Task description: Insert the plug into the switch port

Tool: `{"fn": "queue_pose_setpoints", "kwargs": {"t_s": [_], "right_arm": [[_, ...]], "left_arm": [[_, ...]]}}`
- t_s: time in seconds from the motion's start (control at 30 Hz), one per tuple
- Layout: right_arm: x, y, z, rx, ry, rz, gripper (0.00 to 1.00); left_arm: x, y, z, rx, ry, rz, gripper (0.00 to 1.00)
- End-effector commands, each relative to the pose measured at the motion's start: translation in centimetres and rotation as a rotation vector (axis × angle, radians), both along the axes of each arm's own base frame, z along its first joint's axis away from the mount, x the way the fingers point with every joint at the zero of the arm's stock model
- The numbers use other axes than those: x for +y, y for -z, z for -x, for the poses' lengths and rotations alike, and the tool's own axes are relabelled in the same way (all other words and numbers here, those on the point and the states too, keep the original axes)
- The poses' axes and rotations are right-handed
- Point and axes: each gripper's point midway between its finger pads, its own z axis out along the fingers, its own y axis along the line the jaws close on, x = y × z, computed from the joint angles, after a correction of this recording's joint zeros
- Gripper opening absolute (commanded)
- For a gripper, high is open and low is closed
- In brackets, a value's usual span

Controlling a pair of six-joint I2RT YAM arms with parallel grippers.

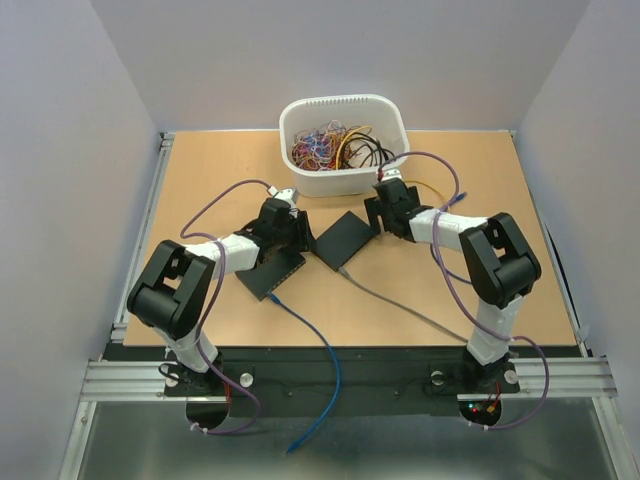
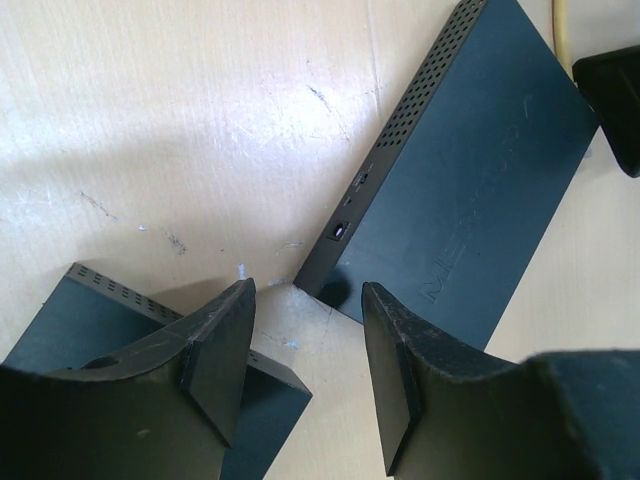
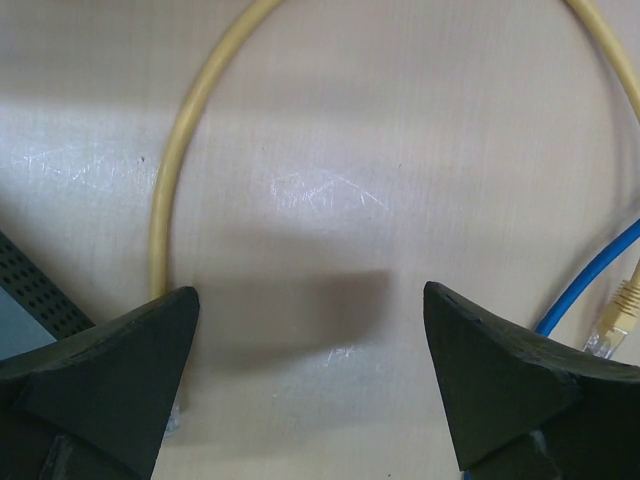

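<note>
Left pincer half open, right pincer wide, both empty

Black-and-white arms carry purple cables and dark wedge-shaped claws.

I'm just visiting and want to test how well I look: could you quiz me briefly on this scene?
1. True or false: the right gripper holds the yellow cable.
2. What holds the tangle of cables? A) a tray B) a white basket C) a drawer
3. How many black boxes lie on the table?
Key: 1 false, its jaws are open and empty; 2 B; 3 two.
</note>
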Motion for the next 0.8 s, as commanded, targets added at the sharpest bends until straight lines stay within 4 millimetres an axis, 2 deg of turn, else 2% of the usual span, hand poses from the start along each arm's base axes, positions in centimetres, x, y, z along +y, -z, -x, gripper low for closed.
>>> {"fn": "queue_pose_setpoints", "kwargs": {"t_s": [0.0, 0.03, 0.07, 0.1, 0.23, 0.33, 0.4, 0.47, 0.57, 0.6, 0.77], "right_arm": [[0.8, 2.9, 2.5, 0.099, 0.003, -0.062, 1.00], [0.4, 1.8, 2.4, 0.063, 0.042, -0.070, 1.00], [0.3, 1.7, 2.8, 0.062, 0.072, -0.098, 1.00], [0.5, 0.4, 2.8, 0.039, 0.082, -0.131, 1.00], [2.0, -1.9, 2.5, 0.009, 0.088, -0.245, 1.00], [3.4, -3.6, 1.4, -0.015, 0.078, -0.313, 1.00], [4.1, -3.3, 0.7, -0.005, 0.079, -0.334, 0.99], [4.9, -3.9, -0.1, -0.015, 0.079, -0.363, 0.97], [5.6, -3.4, -0.9, -0.004, 0.091, -0.385, 0.95], [5.8, -2.7, -1.0, 0.011, 0.097, -0.386, 0.93], [5.7, -1.1, -0.9, 0.043, 0.134, -0.386, 0.80]], "left_arm": [[0.4, 0.3, 0.0, 0.020, -0.005, -0.021, 0.58], [0.4, 0.3, -0.1, 0.019, -0.005, -0.021, 0.58], [0.3, 0.1, -0.1, 0.018, -0.003, -0.015, 0.58], [0.3, 0.1, -0.1, 0.020, -0.005, -0.015, 0.58], [0.1, -0.3, -0.1, 0.014, -0.002, -0.001, 0.57], [0.1, -0.8, 0.0, 0.008, -0.001, 0.007, 0.57], [0.1, -1.0, 0.1, 0.004, -0.002, 0.012, 0.57], [0.3, -1.3, 0.4, 0.001, -0.003, 0.013, 0.57], [0.6, -1.7, 0.7, -0.007, -0.010, 0.014, 0.57], [0.6, -1.6, 0.8, -0.005, -0.011, 0.013, 0.57], [0.6, -1.9, 0.9, -0.009, -0.011, 0.020, 0.57]]}}
